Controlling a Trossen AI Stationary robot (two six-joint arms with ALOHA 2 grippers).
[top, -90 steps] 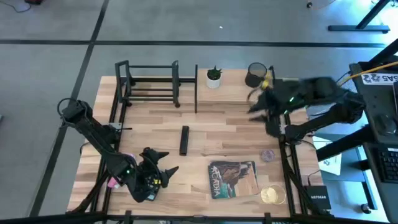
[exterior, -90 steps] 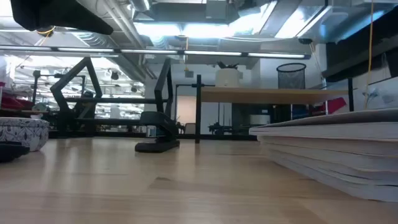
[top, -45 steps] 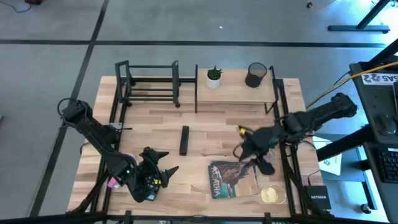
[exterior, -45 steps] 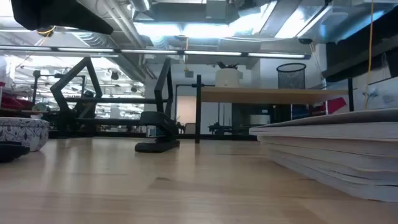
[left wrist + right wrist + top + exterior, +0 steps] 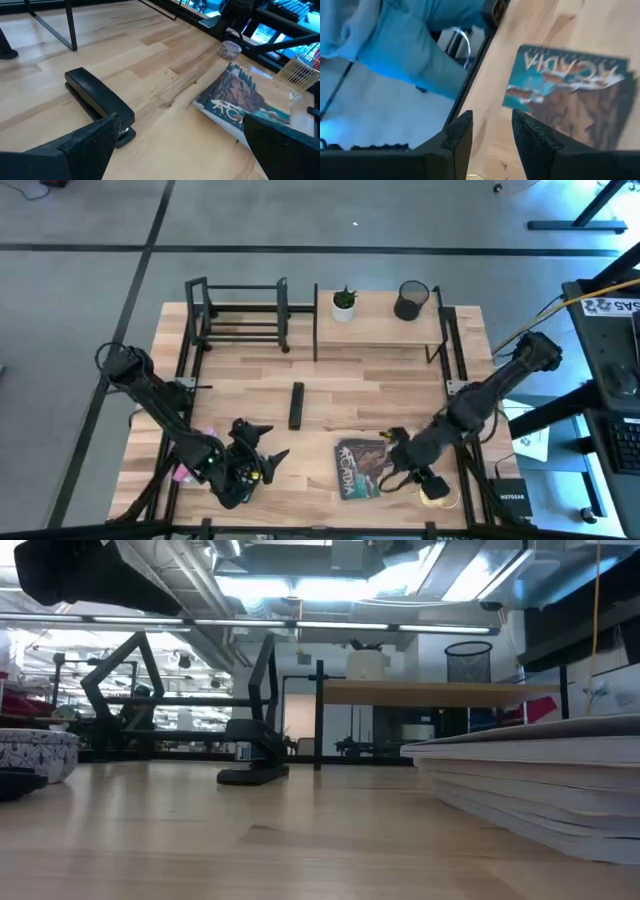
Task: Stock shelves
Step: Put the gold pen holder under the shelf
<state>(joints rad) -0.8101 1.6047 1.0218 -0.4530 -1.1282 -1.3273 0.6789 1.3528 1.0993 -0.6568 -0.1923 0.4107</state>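
My right pincer (image 5: pixel 400 458), fingers parted and empty, hovers over the Acadia book (image 5: pixel 374 468) at five o'clock on the tabletop (image 5: pixel 350 390); I'd grip its spine squarely. Wooden shelf (image 5: pixel 378 320) waits at one o'clock.

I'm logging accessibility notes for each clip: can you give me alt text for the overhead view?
Seen from above, the right gripper hovers over an Acadia book near the table's front edge, while the left gripper waits at front left. A black stapler lies mid-table; a black rack and wooden shelf stand at the back.
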